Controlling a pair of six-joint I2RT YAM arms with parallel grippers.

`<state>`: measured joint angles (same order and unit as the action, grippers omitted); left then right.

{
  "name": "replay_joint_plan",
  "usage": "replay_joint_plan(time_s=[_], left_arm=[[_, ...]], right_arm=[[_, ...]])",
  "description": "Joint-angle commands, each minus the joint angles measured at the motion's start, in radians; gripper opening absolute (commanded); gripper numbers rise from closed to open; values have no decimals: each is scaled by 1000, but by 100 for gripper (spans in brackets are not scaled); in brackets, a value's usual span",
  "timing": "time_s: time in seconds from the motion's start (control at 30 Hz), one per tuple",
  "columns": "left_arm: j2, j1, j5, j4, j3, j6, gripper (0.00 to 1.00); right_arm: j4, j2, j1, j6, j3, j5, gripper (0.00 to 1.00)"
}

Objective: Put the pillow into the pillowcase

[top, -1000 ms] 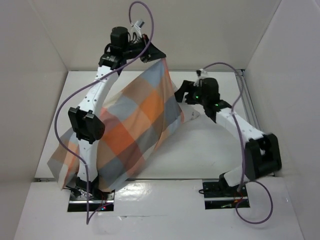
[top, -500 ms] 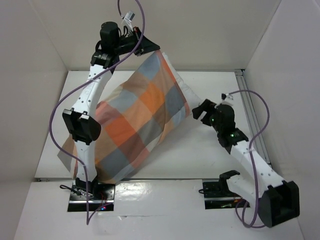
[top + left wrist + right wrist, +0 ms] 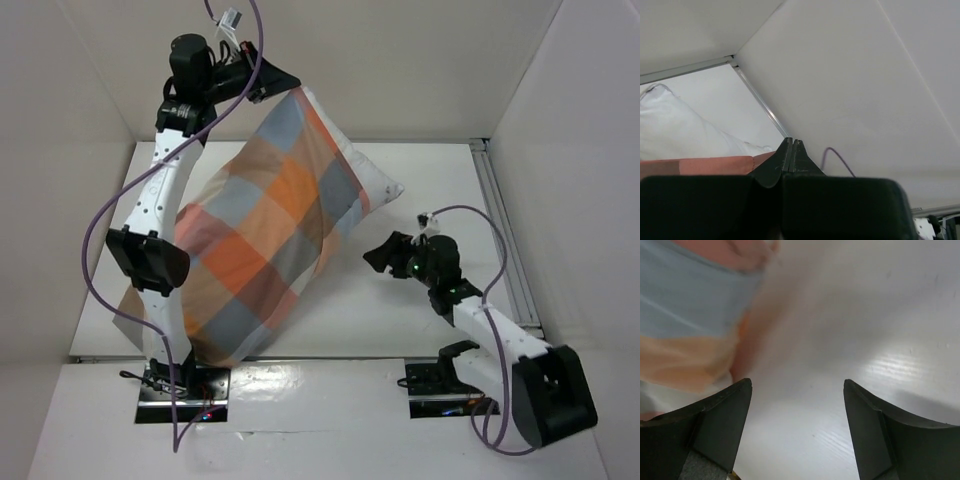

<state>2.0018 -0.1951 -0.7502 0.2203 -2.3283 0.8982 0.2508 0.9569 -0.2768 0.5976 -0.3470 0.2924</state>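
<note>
Black right gripper (image 3: 384, 256), fingers apart and empty, hovers low nearest me. Beyond it hangs the thin orange, blue and grey checked pillowcase (image 3: 260, 240), with the plump white pillow (image 3: 381, 186) mostly inside and one corner protruding. Farthest, my left gripper (image 3: 290, 88) clamps the case's top edge. I judge seating nearly done; next I should tuck that corner in.

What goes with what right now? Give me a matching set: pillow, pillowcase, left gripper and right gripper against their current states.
1. pillow
2. pillowcase
3. left gripper
4. right gripper

A. open, holding nothing
B. white corner sticking out of the checks
C. shut on the pillowcase edge, raised high
D. checked, hanging from its top end

Pairs: 1-B, 2-D, 3-C, 4-A
</note>
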Motion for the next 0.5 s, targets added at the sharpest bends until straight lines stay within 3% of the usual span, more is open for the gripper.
replay_joint_plan(time_s=[0.0,0.1,0.27,0.4,0.43,0.47], left_arm=[[-116,3,-43,-164,-13,44,0],[-117,3,-52,-173,-13,53,0],[-126,3,-61,-173,-13,53,0],[-126,3,-74,-185,-13,64,0],[-126,3,-74,-185,-13,64,0],[-126,3,-74,-185,-13,64,0]], right_arm=[[300,113,-4,-16,-9,90,81],[390,273,-13,-39,-93,160,76],[519,428,-61,-71,-200,416,70],[588,474,-99,-47,-211,424,66],[617,474,-99,-32,-211,415,63],[680,474,-99,8,-211,415,54]])
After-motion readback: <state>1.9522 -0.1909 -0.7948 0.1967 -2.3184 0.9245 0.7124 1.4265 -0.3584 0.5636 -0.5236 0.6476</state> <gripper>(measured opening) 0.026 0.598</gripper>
